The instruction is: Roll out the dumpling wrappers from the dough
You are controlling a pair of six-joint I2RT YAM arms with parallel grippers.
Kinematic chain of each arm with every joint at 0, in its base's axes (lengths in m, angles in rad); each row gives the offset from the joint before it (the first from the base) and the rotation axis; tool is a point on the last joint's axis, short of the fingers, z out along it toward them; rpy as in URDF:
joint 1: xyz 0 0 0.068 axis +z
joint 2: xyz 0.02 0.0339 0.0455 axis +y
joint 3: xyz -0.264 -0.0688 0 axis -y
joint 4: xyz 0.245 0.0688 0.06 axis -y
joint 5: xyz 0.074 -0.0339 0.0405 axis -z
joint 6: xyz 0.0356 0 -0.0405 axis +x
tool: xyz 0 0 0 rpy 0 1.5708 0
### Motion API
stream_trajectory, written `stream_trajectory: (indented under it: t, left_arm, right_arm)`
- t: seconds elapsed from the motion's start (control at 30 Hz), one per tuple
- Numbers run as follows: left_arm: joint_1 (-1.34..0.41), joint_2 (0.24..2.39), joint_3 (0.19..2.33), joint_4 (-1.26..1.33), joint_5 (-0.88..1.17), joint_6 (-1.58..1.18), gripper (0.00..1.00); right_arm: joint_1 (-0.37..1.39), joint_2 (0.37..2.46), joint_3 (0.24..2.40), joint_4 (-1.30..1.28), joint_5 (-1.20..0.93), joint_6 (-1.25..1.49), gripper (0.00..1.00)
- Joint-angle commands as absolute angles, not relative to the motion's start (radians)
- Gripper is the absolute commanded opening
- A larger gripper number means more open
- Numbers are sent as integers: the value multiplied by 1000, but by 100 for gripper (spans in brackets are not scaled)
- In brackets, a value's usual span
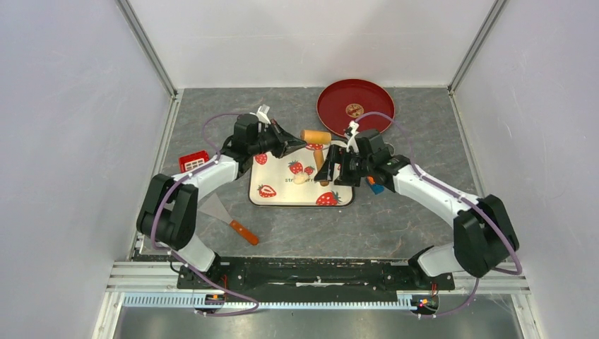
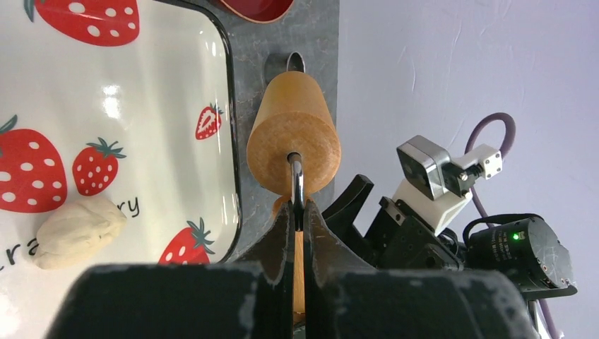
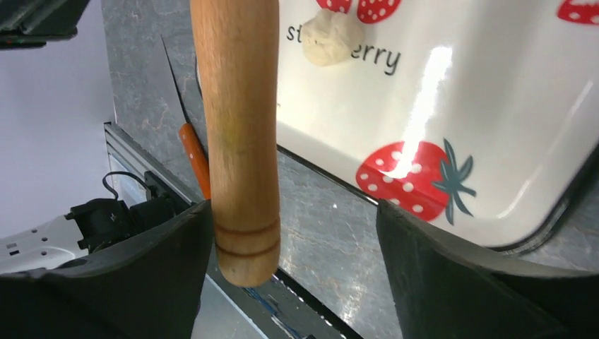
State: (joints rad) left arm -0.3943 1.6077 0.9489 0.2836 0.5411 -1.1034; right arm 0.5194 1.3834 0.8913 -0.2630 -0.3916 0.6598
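Observation:
A pale dough lump [image 1: 302, 178] lies on the strawberry-print tray [image 1: 282, 198]; it also shows in the left wrist view [image 2: 78, 232] and the right wrist view [image 3: 332, 37]. No thin round wrappers are in view. A small wooden roller has its drum [image 1: 316, 136] over the tray's far edge. My left gripper [image 1: 299, 147] is shut on the roller's thin metal bracket [image 2: 296, 185] just below the drum [image 2: 293, 134]. My right gripper [image 1: 326, 171] is open around the roller's wooden handle [image 3: 236, 127], which hangs close to the left finger [image 3: 141, 275].
A red plate [image 1: 354, 106] with a gold-brown emblem stands at the back right. A metal scraper with an orange handle [image 1: 227, 219] lies left of the tray's front. A red block [image 1: 193, 161] sits at the left. A blue and orange object [image 1: 374, 185] lies under my right arm.

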Motion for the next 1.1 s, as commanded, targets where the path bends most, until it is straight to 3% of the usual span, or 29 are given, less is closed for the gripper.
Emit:
stream_trajectory:
  t: [0.0, 0.17, 0.23, 0.33, 0.4, 0.5, 0.6, 0.87, 1.07]
  left_arm:
    - [-381, 1555, 984, 316, 538, -1150, 2]
    - [-374, 1546, 985, 309, 543, -1149, 2]
    - [-369, 1542, 986, 304, 540, -1144, 2]
    - [-363, 1544, 989, 313, 549, -1142, 2]
    - [-363, 1543, 992, 323, 555, -1132, 15]
    - [-362, 1524, 1002, 279, 543, -1088, 57]
    - [-362, 1498, 1031, 182, 528, -975, 75]
    - [-372, 1473, 1150, -176, 586, -428, 77]
    - [-441, 1497, 1301, -495, 533, -35, 75]
  right_arm:
    - [550, 1449, 986, -159, -404, 708, 81]
    - [557, 1504, 1018, -113, -417, 727, 63]
    - [559, 1530, 1049, -115, -433, 726, 47]
    - [559, 1549, 1076, -145, -433, 716, 16]
    - [558, 1559, 1099, -175, -420, 696, 2]
    - [558, 1581, 1166, -255, -394, 644, 0]
    - [555, 1615, 1265, -375, -345, 579, 0]
    - [552, 1705, 1503, -633, -274, 392, 0]
    - [552, 1734, 1566, -783, -275, 288, 0]
